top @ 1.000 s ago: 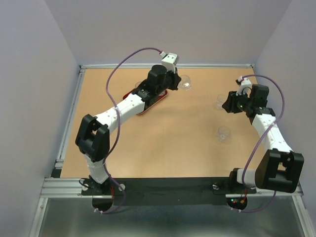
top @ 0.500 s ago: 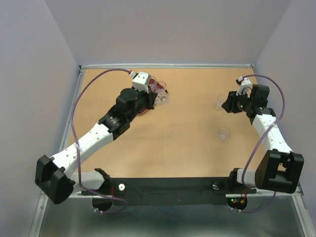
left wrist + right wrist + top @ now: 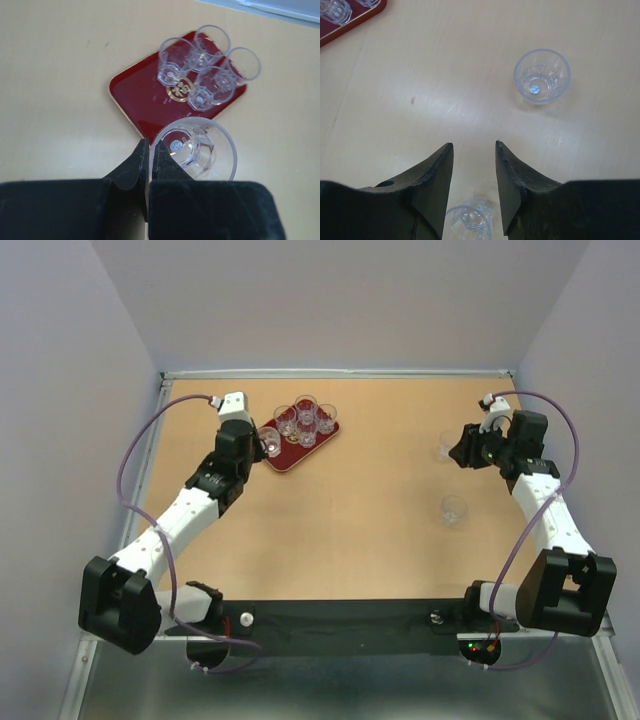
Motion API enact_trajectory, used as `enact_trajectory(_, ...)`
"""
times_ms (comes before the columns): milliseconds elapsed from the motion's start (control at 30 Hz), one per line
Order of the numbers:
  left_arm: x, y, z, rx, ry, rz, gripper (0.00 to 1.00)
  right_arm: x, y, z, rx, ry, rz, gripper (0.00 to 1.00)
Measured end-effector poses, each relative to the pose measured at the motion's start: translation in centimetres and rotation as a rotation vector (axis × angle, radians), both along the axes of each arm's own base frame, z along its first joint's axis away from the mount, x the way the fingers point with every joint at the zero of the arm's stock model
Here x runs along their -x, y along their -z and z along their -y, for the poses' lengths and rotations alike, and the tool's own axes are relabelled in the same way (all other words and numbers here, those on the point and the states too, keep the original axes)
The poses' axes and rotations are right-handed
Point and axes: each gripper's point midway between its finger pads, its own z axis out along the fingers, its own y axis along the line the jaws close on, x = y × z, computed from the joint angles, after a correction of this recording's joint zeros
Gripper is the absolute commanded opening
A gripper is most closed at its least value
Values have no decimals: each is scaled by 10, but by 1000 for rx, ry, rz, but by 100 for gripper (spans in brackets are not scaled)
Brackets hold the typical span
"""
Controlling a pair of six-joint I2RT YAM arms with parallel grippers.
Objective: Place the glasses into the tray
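The dark-red tray (image 3: 287,457) lies at the back left of the table, with several clear glasses (image 3: 305,420) standing on it. It also shows in the left wrist view (image 3: 139,97) with its gold emblem and those glasses (image 3: 172,62). My left gripper (image 3: 258,440) is at the tray's left corner. In its wrist view (image 3: 151,146) it is shut on the rim of one glass (image 3: 200,150), held over the tray's edge. My right gripper (image 3: 460,450) (image 3: 474,145) is open and empty. One glass (image 3: 470,220) stands just below and between its fingers, and another (image 3: 541,76) stands ahead to the right.
Two loose glasses stand on the right side of the table, one (image 3: 447,447) by the right gripper and one (image 3: 454,510) nearer the front. A metal rail (image 3: 140,490) borders the table's left edge. A tray corner (image 3: 355,25) shows at the right wrist view's top left.
My left arm has swung left across the tray with a glass in its jaws, from the tray's right side to its left corner. The tray's glasses are now uncovered. The right arm has not moved.
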Motion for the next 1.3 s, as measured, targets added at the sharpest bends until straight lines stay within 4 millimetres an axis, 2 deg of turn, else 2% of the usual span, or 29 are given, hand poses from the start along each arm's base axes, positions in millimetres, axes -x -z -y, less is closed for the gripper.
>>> enact_trajectory(100,-16,22,-16,-8,-69,-55,0,0,0,0,0,0,0,45)
enact_trajectory(300,-49,60,-14,-55,-103,-160,0,0,-1,2,1,5,4,45)
enact_trajectory(633,-96,90,-17,-108,-148,-213,0,0,-1,4,0,12,3,45)
enact_trajectory(900,-116,118,-31,-120,-182,-266,0,0,-1,5,1,12,4,45)
enact_trajectory(1000,-119,125,-36,-120,-189,-280,7,0,-1,5,2,12,4,45)
enact_trajectory(1167,-126,125,-38,-106,-188,-279,20,0,-1,5,2,13,4,45)
enact_trajectory(1267,-128,127,-38,-99,-183,-283,34,0,-1,8,3,20,5,45)
enact_trajectory(1300,-128,128,-37,-100,-178,-285,43,0,-1,9,2,23,4,45)
